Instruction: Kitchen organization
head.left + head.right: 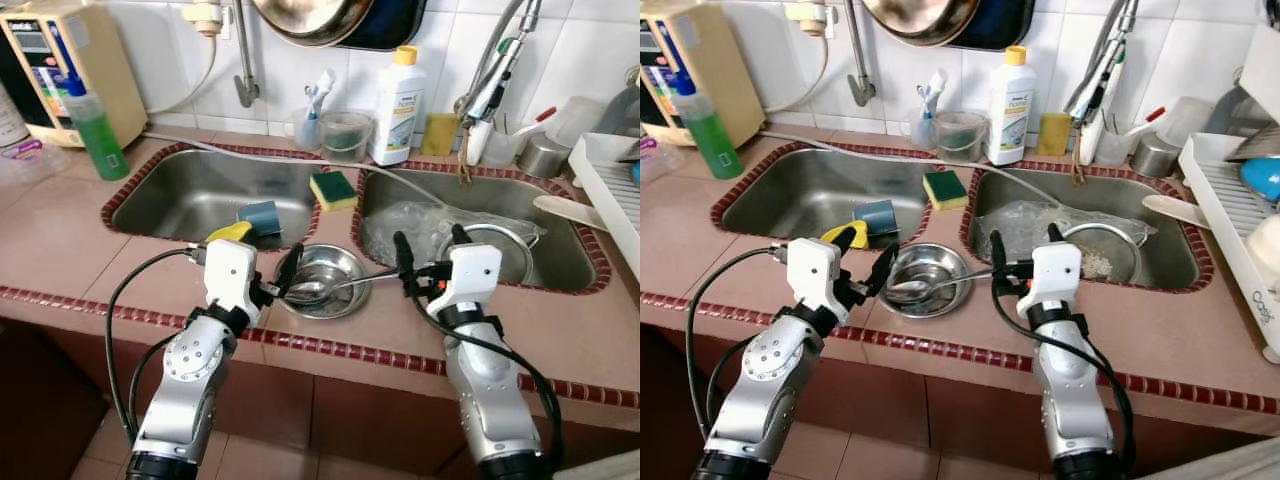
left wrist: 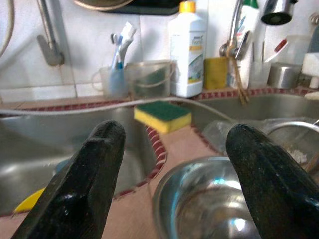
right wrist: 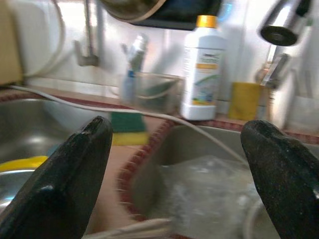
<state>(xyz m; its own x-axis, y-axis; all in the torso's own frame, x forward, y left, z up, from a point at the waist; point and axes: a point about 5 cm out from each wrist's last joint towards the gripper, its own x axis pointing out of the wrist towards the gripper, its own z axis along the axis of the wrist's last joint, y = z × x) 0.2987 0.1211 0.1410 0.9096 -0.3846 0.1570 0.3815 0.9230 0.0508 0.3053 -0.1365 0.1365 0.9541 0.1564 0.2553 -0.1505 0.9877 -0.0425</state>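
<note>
A small steel bowl [image 1: 325, 268] stands on the tiled counter [image 1: 80, 250] between the two sinks. A metal spoon [image 1: 340, 285] lies in it, its handle reaching right. My left gripper [image 1: 265, 258] is open beside the bowl's left rim, with nothing between its fingers [image 2: 87, 184]; in the left wrist view the bowl [image 2: 209, 199] lies just ahead. My right gripper [image 1: 430, 250] is open over the near edge of the right sink, just past the tip of the spoon handle [image 3: 144, 230]. Neither gripper touches anything.
A yellow-green sponge [image 1: 333, 188] lies on the divider. A blue cup [image 1: 260, 217] and a yellow item [image 1: 229, 232] lie in the left sink [image 1: 180, 190]. The right sink [image 1: 570, 260] holds a strainer [image 1: 505, 250] and plastic. Bottles [image 1: 398, 105] line the wall; a dish rack [image 1: 610, 190] stands right.
</note>
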